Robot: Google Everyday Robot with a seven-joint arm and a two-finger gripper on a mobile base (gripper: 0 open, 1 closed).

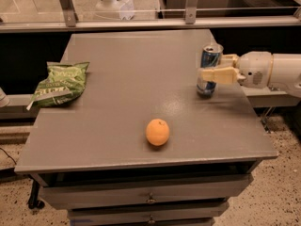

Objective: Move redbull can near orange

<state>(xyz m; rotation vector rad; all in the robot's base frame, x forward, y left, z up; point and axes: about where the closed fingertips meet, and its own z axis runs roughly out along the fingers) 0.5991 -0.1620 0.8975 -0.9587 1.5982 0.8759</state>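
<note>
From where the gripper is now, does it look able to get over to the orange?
Likely yes. The gripper, closed around the can near the table's right edge, has only bare tabletop between it and the orange; the green bag lies far left, out of the way.

The gripper (210, 66), at the table's right edge, has matt cream fingers (217, 75) that look like plastic, clasped on either side of the redbull can (209, 54), whose blue and silver metal is glossy, the top bright; behind the claw the arm (275, 69) is a smooth white shell with a soft sheen. Under the claw the table (127, 65) is grey, smooth and mostly matt. Lower left of the claw the orange (157, 132) has smooth skin with a dull shine. Far left of it the snack bag (59, 84) is crinkled glossy green film
</note>
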